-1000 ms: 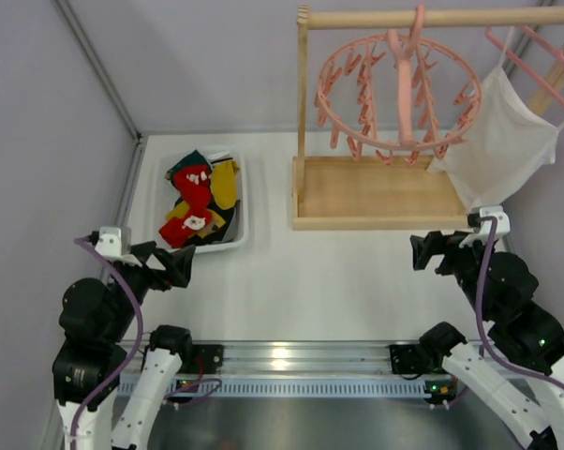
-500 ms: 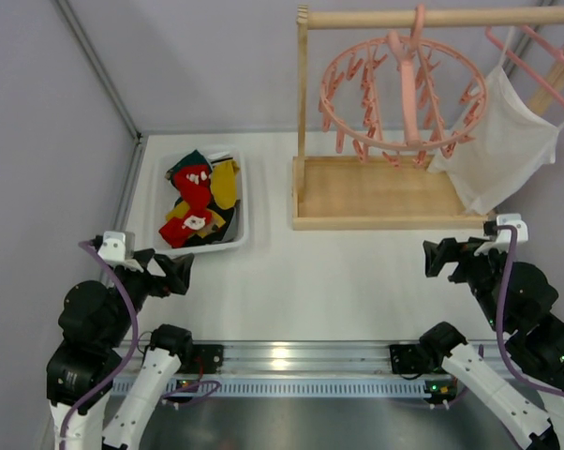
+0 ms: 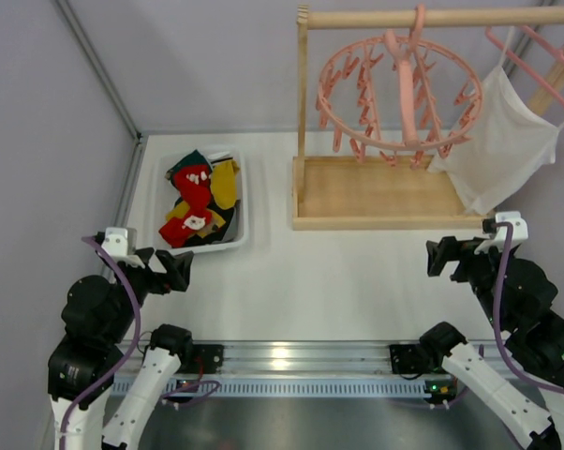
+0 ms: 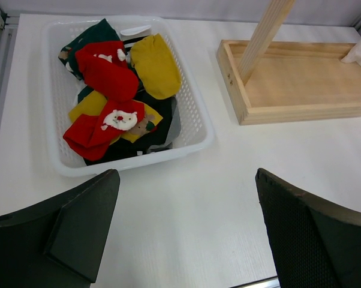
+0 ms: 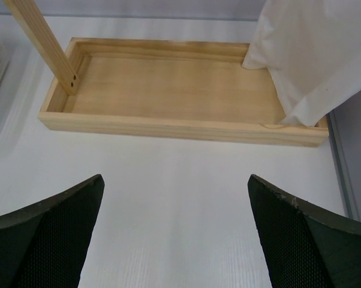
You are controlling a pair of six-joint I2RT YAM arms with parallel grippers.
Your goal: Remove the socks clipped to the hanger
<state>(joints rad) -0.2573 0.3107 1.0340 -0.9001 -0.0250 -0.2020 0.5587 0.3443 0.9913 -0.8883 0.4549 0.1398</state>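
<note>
The round pink clip hanger [image 3: 401, 94] hangs by its hook from the wooden rack's top bar, and no sock shows on its pegs. Red, mustard and dark teal socks [image 3: 196, 202] lie piled in the white basket [image 3: 241, 220]; they also show in the left wrist view [image 4: 111, 96]. My left gripper [image 3: 177, 270] is open and empty, high over the table just in front of the basket. My right gripper [image 3: 441, 255] is open and empty, in front of the rack's wooden base tray [image 5: 168, 90].
The wooden rack [image 3: 376, 192] stands at the back right with its upright post [image 3: 302, 103]. A large white shirt [image 3: 502, 141] hangs on a second pink hanger at the right and drapes into the tray's right end [image 5: 306, 54]. Grey walls close in left and right.
My right arm has drawn back toward its base and to the right. My left gripper has dropped back slightly. The pink hanger has swung a little on its hook.
</note>
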